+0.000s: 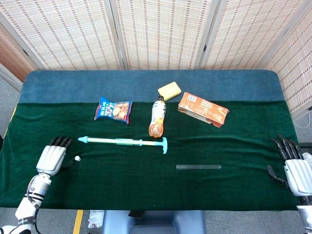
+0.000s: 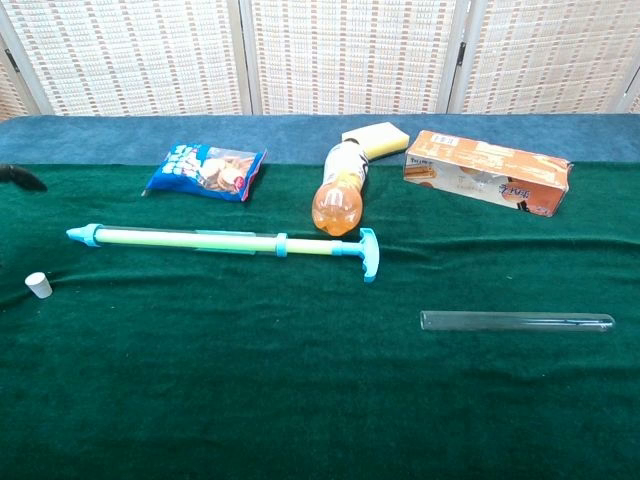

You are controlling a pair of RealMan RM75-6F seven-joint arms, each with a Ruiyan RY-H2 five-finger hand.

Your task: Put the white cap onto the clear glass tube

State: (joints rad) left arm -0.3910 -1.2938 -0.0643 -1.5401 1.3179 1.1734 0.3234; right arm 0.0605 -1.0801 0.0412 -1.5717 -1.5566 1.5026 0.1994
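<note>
Left hand (image 1: pixel 50 158): fingers (image 1: pixel 59 141) half curled and close together, nothing held; it lies at the table's left edge, just left of the white cap (image 1: pixel 77 158), apart from it. In the chest view only a dark fingertip is caught at the left border.

Right hand (image 1: pixel 292 168): fingers extended, thumb spread to the side, nothing held; it sits at the right edge, well apart from everything.

The white cap is seen upright on the green cloth (image 1: pixel 122 180), near the tip of the pale green pump (image 1: pixel 122 141). The clear glass tube (image 2: pixel 515 321) lies flat, right of centre, open end toward the middle, rounded end to the right. Cap and tube are well apart.

Risks, as judged:
- The cap is small; it could be knocked over or nudged toward the left edge by a clumsy pinch.
- The tube is round and smooth; it could be rolled on the cloth by a sideways touch, or cracked by too hard a squeeze.
- The pump tip could be clipped during a reach for the cap.

Open room: bare cloth runs along the front, between cap and tube. The snack bag (image 1: pixel 113 109), bottle (image 1: pixel 157 119), sponge (image 1: pixel 169 90) and orange box (image 1: pixel 203 108) are kept to the rear.
</note>
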